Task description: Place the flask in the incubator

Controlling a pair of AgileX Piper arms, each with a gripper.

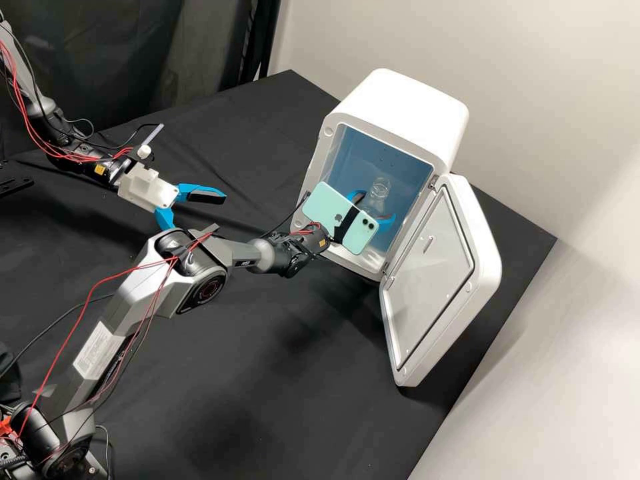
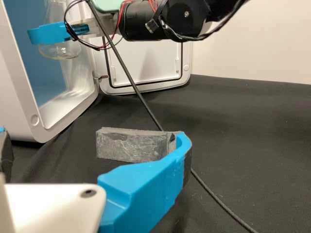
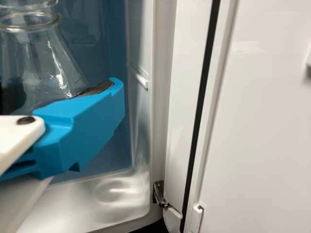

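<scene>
- Hiding most of the right gripper [image 1: 375, 207] at centre frame, a mint phone [image 1: 340, 217] on the wrist leaves only the blue fingertips showing, pinching the flask [image 1: 381, 190].
- The flask is clear conical glass, its neck cut off in the right wrist view. It sits inside the incubator [image 1: 400, 107], against the blue lining.
- The incubator is a smooth, rounded white shell, its door [image 1: 433, 287] hanging open at lower right.
- The left gripper [image 1: 199, 212], at upper left, has its fingers spread around nothing.
- A rough grey pad lines the left gripper's finger, above the matte black bench [image 1: 267, 373].

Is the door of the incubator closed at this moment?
No, the door stands swung wide open beside the incubator, and the flask shows inside its blue chamber.
</scene>
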